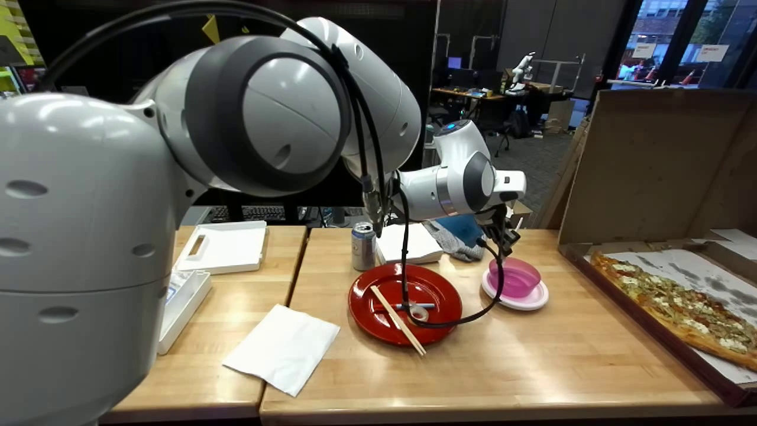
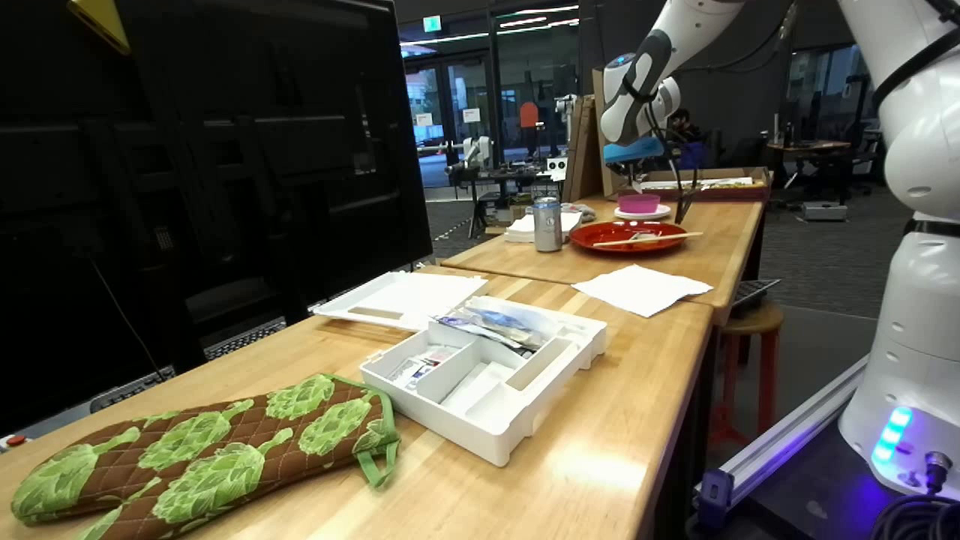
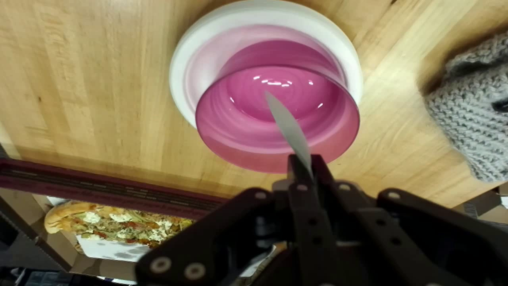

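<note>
Your black gripper has its jaws narrowed on a pointed grey blade above the round translucent-pink bowl (white plate beneath), between grey knitted cloth and open cardboard pizza box.

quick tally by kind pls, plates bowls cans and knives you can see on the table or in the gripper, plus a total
Plates: 2, the red plate and the white plate
Bowl: 1
Can: 1
Knife, in the gripper: 1
Total: 5
</note>
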Action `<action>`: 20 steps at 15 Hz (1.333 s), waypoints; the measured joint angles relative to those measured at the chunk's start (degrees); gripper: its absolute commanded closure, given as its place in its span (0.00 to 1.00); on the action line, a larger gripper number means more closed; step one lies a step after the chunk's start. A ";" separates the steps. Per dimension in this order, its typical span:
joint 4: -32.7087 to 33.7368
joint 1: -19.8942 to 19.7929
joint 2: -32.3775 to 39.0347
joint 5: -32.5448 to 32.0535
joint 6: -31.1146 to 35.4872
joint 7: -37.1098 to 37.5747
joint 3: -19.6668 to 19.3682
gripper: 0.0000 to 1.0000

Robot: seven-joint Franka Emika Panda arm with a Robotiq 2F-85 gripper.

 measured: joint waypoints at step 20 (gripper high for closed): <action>8.02 -2.25 5.99 1.86 -4.61 2.16 0.09 0.99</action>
